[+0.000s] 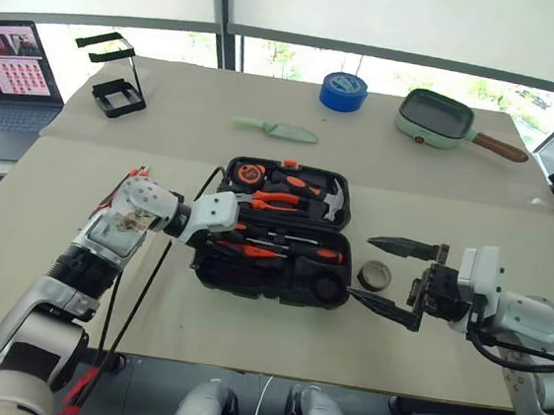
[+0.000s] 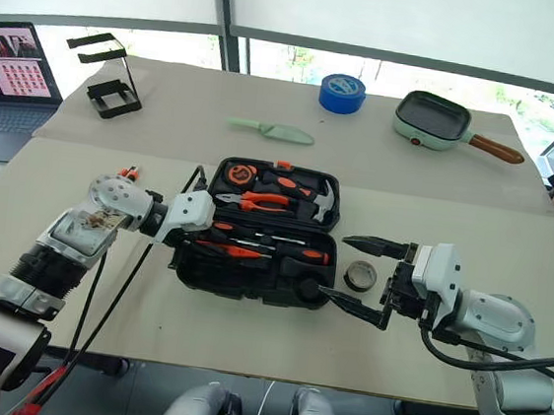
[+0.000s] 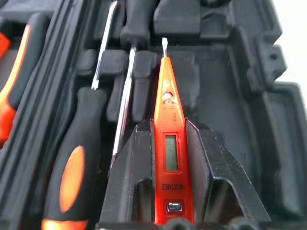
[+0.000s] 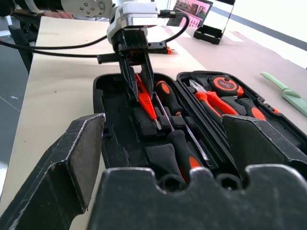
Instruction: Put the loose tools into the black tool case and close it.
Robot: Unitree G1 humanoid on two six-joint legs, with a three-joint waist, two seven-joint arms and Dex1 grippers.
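Left hand grips the orange screwdriver over the open case; right hand gapes wide, empty, beside the tape roll.

the left gripper covers the rear of the slim orange screwdriver, so its butt end is hidden. the right gripper blocks the near edge of the black tool case. the laptop is cut off at the picture's edge, its screen too small to read.
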